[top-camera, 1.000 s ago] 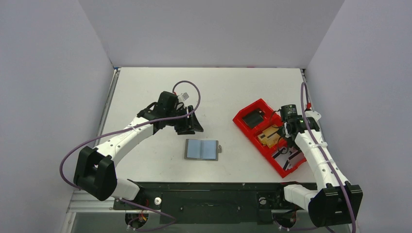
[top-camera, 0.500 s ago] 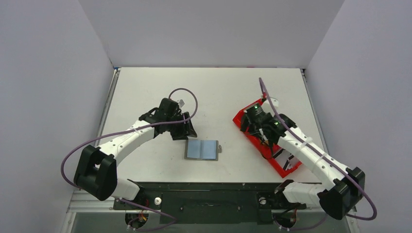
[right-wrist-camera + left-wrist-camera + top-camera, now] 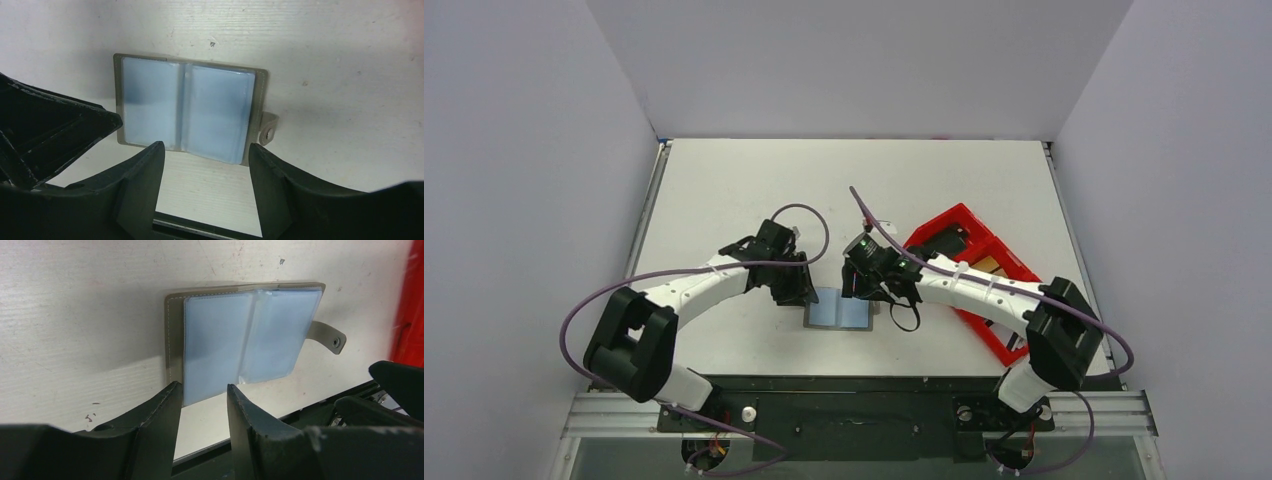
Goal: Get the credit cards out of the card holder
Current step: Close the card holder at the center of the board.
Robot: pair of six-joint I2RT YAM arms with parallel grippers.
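Observation:
The card holder (image 3: 839, 312) lies open and flat on the table, blue-grey pockets up, its small tab (image 3: 328, 337) pointing right. No tan card shows in its pockets (image 3: 186, 111). My left gripper (image 3: 801, 292) hovers at the holder's left edge, open and holding nothing (image 3: 202, 387). My right gripper (image 3: 862, 290) hangs over the holder's right half, open and holding nothing (image 3: 205, 147). A tan credit card (image 3: 990, 265) lies in the red tray.
The long red tray (image 3: 1014, 345) stands to the right of the holder, with a black block (image 3: 944, 243) in its far end. The table's near edge and black rail (image 3: 854, 390) run just below the holder. Both arms crowd the middle.
My right arm swung left from the red tray to the card holder. My left gripper came down and slightly left to the holder's left edge. Both jaws have narrowed somewhat.

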